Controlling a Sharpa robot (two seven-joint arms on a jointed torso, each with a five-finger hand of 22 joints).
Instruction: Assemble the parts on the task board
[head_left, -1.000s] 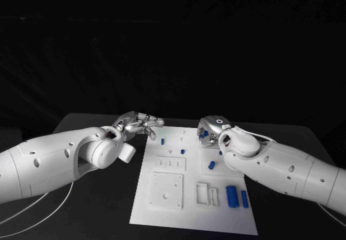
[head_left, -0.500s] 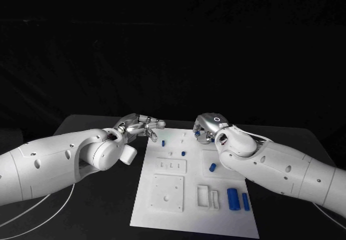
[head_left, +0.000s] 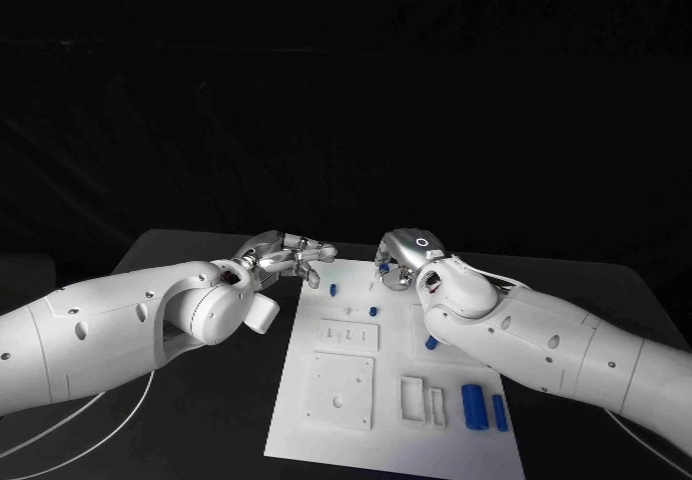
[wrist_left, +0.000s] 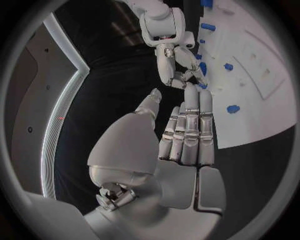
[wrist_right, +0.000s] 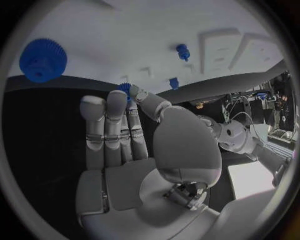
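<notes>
My right hand hovers over the far end of the task board, pinching a small blue part at its fingertips. My left hand waits just beside the board's far left corner, fingers apart, holding nothing. Other blue parts lie along the board's right side. They look light and rigid, some with toothed edges, so I judge a fingertip pinch across the middle safest.
</notes>
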